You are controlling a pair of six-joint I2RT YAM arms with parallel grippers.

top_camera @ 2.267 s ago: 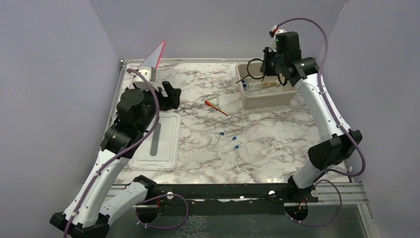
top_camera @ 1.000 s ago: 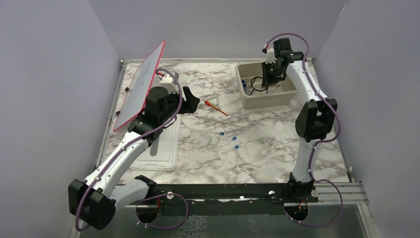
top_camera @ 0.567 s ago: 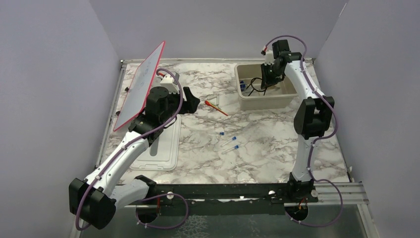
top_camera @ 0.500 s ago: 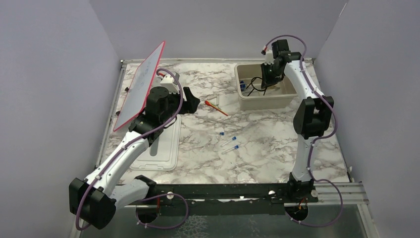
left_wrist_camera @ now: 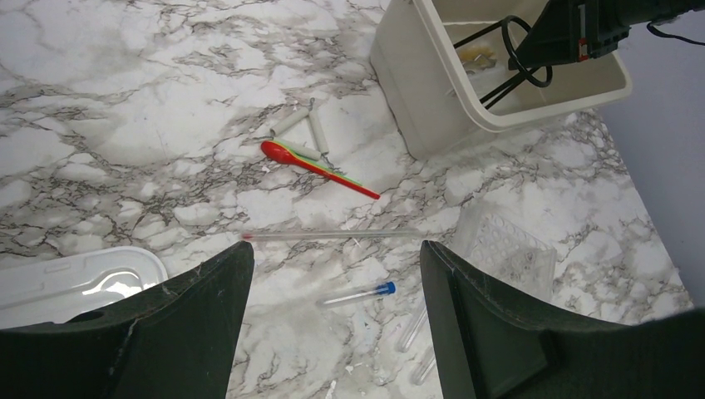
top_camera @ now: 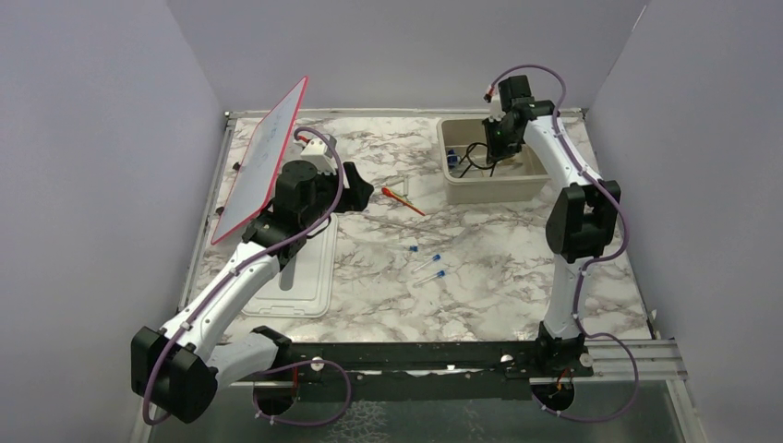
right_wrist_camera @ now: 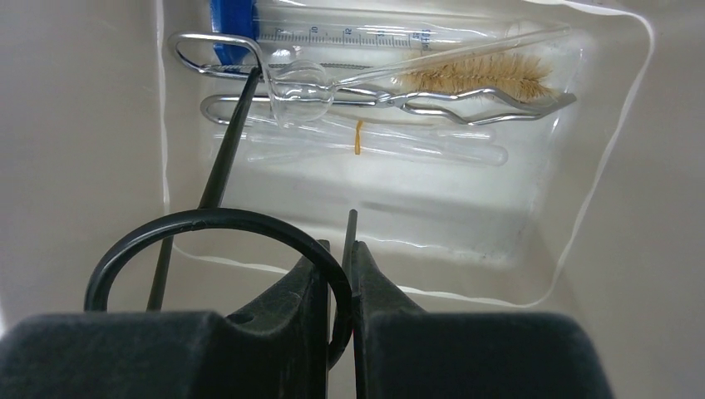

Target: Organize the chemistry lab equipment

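Observation:
My right gripper [right_wrist_camera: 337,249] is shut on the black wire ring with legs [right_wrist_camera: 158,233] and holds it inside the beige tub [top_camera: 489,185]. On the tub floor lie silvery wire tongs [right_wrist_camera: 432,104], a bristle brush [right_wrist_camera: 474,75], clear tubes [right_wrist_camera: 374,141] and a blue piece [right_wrist_camera: 229,25]. My left gripper [left_wrist_camera: 332,274] is open and empty, above the table. Below it lie the orange-red stick [left_wrist_camera: 312,162], a thin glass rod [left_wrist_camera: 332,236] and a blue-capped tube [left_wrist_camera: 357,294]. Three blue-capped tubes [top_camera: 427,263] lie mid-table.
The red-framed white board [top_camera: 263,157] leans at the back left. The slotted lid [top_camera: 295,268] lies flat under the left arm. A clear dimpled tray [left_wrist_camera: 507,249] lies near the tub. Walls close in on three sides.
The right gripper has lowered the black ring from above the tub into it. The left arm has swung right toward the orange-red stick, uncovering the red-framed board.

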